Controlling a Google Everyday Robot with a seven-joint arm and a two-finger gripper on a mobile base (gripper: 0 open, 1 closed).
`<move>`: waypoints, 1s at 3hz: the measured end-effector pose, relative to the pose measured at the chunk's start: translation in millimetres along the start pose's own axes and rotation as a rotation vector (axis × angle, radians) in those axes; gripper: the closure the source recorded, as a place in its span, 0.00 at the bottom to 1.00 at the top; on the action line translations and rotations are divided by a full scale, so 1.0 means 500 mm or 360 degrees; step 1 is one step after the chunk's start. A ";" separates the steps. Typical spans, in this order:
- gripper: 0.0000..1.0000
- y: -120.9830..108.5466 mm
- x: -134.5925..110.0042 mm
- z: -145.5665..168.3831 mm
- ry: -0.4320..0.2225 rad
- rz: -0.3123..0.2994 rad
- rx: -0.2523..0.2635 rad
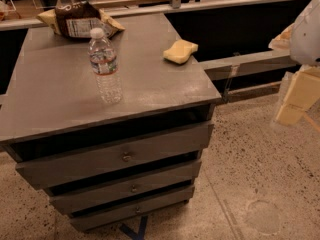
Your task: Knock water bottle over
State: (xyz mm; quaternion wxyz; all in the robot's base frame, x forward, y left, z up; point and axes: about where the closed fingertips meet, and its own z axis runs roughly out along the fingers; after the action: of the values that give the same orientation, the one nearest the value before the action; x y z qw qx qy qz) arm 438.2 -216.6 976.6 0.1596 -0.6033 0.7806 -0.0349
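Observation:
The water bottle (104, 65) stands upright on the grey cabinet top (60, 99), left of its middle. It is clear and ribbed, with a white cap and a white, red and blue label band. My gripper (294, 103) hangs at the right edge of the view, off the cabinet's right side and over the floor, well apart from the bottle. Its white arm housing (308, 30) shows above it.
A crumpled brown chip bag (79, 20) lies at the back left of the top. A yellow sponge (180, 51) lies at the back right. The cabinet has three drawers (125, 156) in front. A low rail (250, 61) runs behind, and speckled floor (260, 184) lies to the right.

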 end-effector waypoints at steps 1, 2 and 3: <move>0.00 0.000 0.000 0.000 0.0000 0.0000 0.0000; 0.00 -0.002 -0.019 0.008 -0.0140 0.0034 -0.0046; 0.00 -0.030 -0.036 0.044 -0.0447 0.0215 -0.0134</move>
State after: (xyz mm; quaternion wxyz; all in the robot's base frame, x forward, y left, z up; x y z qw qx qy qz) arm 462.8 -200.3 963.0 0.2439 -0.5544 0.7902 0.0934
